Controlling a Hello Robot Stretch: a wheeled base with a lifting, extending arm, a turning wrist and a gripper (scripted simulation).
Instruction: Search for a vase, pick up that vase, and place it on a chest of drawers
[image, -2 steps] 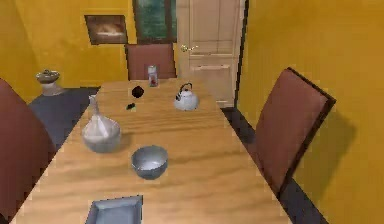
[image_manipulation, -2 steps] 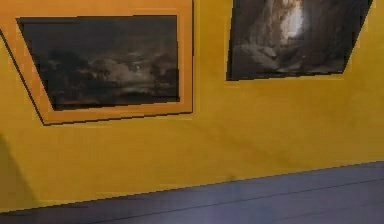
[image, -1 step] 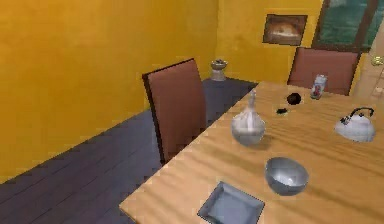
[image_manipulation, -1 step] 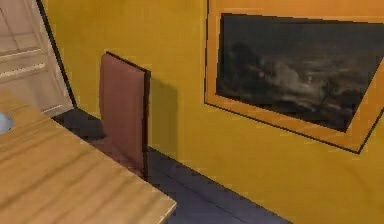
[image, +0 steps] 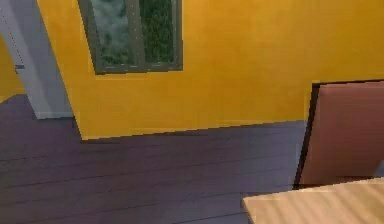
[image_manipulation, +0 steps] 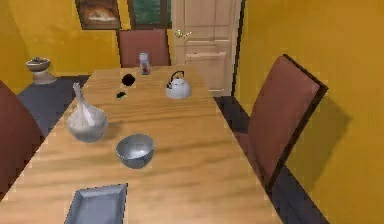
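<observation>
Arm side view: long wooden table running from the lower edge up toward a panelled door at 12 o'clock, within yellow walls. Vase, pale grey with a round body and a slim neck, standing upright on the tabletop near its 9 o'clock edge, touching nothing else. Grey bowl at 4 o'clock of the vase, near but apart. Flat grey tray at 7 o'clock of the bowl, cut by the lower edge of the picture. Pale kettle with an arched handle at 1 o'clock of the bowl, well apart, toward the far end of the table. Small cup-like object at 11 o'clock of the kettle, close to the far edge; two small dark blobs, too small to name, between it and the vase. Reddish-brown chair at 3 o'clock of the table, second chair at 12 o'clock, third chair at 9 o'clock. Framed picture on the wall at 11 o'clock; round pale object on the dark floor below it, kind unclear. Forward view: yellow wall with a dark-framed window at 11 o'clock, dark plank floor across the middle, chair back at 3 o'clock and a wooden table corner at 5 o'clock. Gripper state: cannot be told.
</observation>
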